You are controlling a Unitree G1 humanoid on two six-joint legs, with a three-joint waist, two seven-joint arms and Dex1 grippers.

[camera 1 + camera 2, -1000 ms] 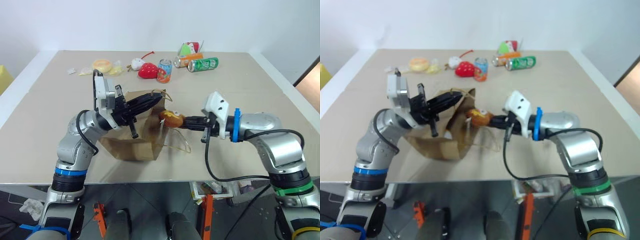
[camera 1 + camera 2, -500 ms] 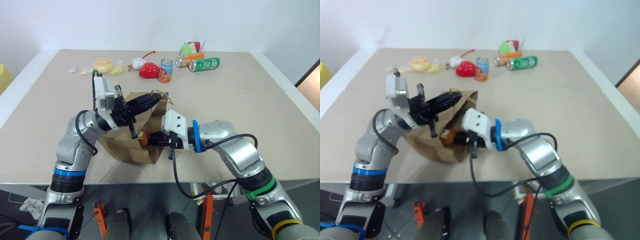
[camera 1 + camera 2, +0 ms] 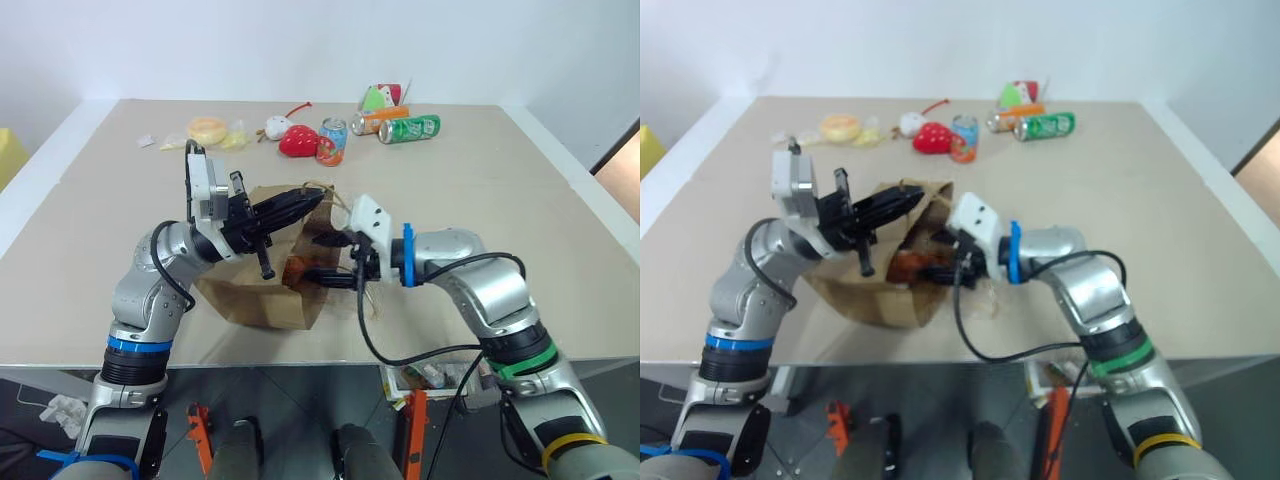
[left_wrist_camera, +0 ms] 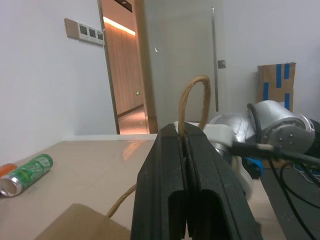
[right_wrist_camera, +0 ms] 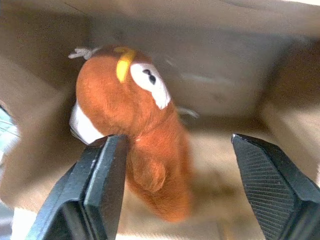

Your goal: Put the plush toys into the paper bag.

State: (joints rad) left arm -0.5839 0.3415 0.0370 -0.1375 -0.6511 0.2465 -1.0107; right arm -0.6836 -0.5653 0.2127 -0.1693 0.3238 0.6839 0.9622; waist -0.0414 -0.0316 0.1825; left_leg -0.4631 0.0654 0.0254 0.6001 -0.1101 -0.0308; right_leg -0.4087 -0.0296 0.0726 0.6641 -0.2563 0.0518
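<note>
A: Head views, status?
B: Left gripper [image 3: 312, 197] is pinched on a handle, holding the paper bag [image 3: 262, 290] open. The brown plush toy [image 3: 297, 270] lies in its mouth.

A: Left wrist view?
B: Fingers pressed together on the cord loop.

A: Right wrist view?
B: Right gripper [image 5: 177, 165] is spread, one finger touching the toy. Withdrawal may drag it out.

paper bag [image 3: 262, 300]: matt kraft paper | brown plush toy [image 5: 135, 125]: fuzzy cloth | cans [image 3: 408, 128]: glossy metal
</note>
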